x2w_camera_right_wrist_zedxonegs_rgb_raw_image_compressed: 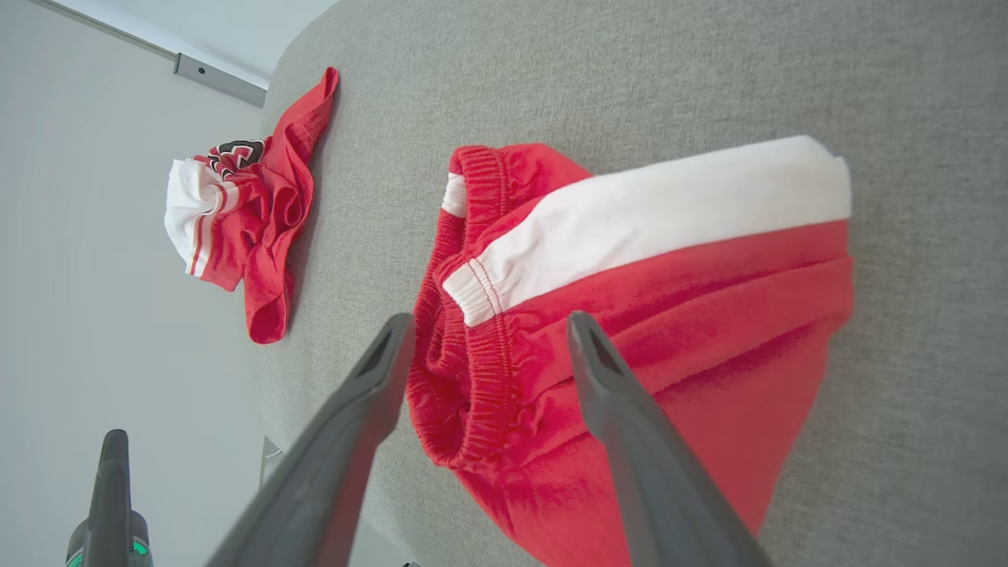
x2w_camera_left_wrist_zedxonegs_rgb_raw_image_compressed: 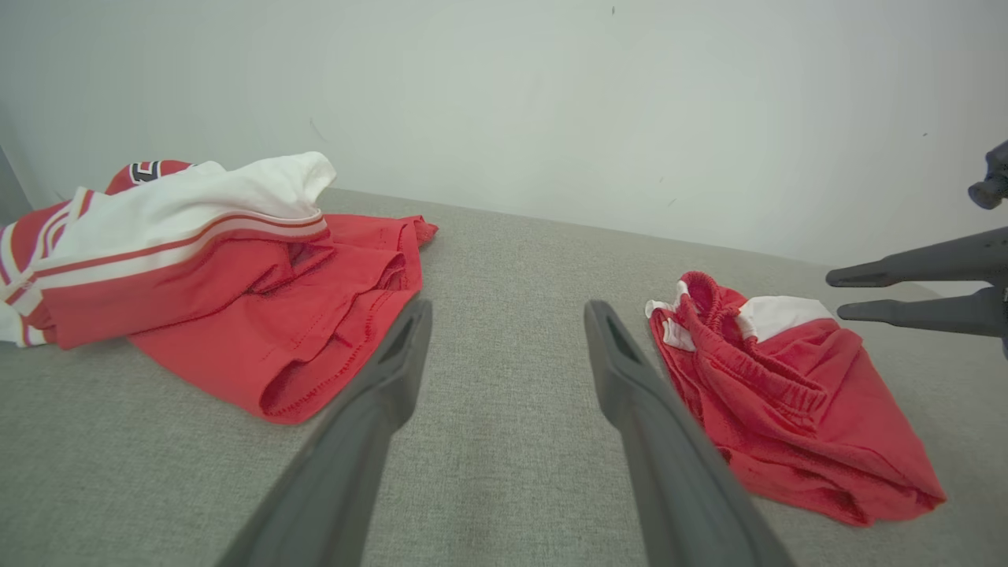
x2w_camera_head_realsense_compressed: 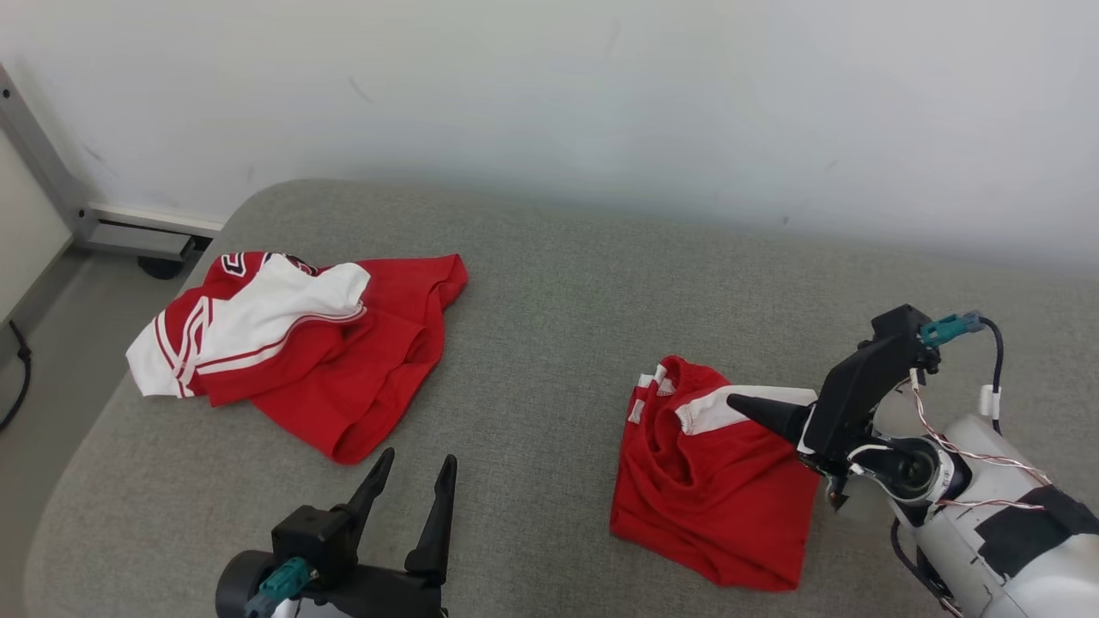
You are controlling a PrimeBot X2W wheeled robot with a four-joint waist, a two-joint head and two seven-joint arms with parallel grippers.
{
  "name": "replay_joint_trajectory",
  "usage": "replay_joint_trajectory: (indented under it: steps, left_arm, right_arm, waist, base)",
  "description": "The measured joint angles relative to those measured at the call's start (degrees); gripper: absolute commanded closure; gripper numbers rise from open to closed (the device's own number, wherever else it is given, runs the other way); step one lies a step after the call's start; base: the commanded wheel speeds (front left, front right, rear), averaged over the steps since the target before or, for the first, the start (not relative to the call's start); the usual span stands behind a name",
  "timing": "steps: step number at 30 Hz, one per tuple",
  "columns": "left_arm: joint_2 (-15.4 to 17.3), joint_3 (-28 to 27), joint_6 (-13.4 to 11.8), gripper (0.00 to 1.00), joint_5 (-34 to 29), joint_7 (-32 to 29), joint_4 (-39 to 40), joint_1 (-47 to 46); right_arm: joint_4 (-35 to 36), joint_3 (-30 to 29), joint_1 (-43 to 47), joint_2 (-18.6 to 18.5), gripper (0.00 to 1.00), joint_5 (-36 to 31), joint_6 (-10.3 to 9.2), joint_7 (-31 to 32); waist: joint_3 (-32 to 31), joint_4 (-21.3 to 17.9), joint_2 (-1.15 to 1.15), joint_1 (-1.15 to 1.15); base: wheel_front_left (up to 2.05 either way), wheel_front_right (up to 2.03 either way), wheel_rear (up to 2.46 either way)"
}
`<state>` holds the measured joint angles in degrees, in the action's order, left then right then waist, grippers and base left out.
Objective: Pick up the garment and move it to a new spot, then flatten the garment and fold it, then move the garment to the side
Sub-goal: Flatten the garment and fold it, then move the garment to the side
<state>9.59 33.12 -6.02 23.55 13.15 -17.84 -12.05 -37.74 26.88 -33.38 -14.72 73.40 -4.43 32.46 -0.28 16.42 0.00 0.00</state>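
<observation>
Here the folded red shorts (x2w_camera_head_realsense_compressed: pixel 713 489) lie at the lower right of the head view on the grey cushion (x2w_camera_head_realsense_compressed: pixel 549 292), well apart from a crumpled red-and-white jersey (x2w_camera_head_realsense_compressed: pixel 326 360) at centre left. The right gripper (x2w_camera_right_wrist_zedxonegs_rgb_raw_image_compressed: pixel 490 318) hangs over the shorts' waistband, fingers apart, gripping nothing. The left gripper (x2w_camera_head_realsense_compressed: pixel 417 459), at the bottom edge, has its fingers spread and empty.

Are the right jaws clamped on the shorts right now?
No: the right gripper hangs clear above the shorts, its jaws apart with nothing between them.
</observation>
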Motion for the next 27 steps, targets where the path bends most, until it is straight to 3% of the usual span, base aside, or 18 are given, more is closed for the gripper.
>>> replay_joint_trajectory:
  steps: [5, 11, 20, 27]
  left_arm:
    - [0.43, -0.6, -0.02, 0.0, -0.1, 0.01, 0.4, 0.09]
    - [1.4, -0.68, -0.1, 0.0, -1.37, 0.08, 1.21, 0.15]
    - [0.68, 0.48, -0.12, 0.0, -2.04, -0.02, 1.6, -0.25]
    - [-0.44, 1.01, -0.2, 0.0, -2.27, -0.51, 1.55, -1.54]
  right_arm:
    - [3.27, 0.96, 1.74, -3.98, 0.0, -3.68, 1.48, -2.59]
    - [5.59, 2.92, 4.7, -8.23, 0.0, -8.93, 1.34, -5.33]
    - [6.19, 4.07, 6.44, -7.15, 0.0, -9.64, 0.31, -6.25]
    - [2.26, 3.67, 5.82, -5.33, 0.0, -9.45, -1.18, -6.23]
  waist:
    - [-0.1, -1.59, 0.0, 0.0]
    - [0.08, -3.51, 0.0, 0.0]
    - [0.8, -3.93, 0.0, 0.0]
    - [1.69, -2.15, 0.0, 0.0]
  base:
    - [0.0, 0.0, 0.0]
    - [0.0, 0.0, 0.0]
    - [0.0, 0.0, 0.0]
    - [0.0, 0.0, 0.0]
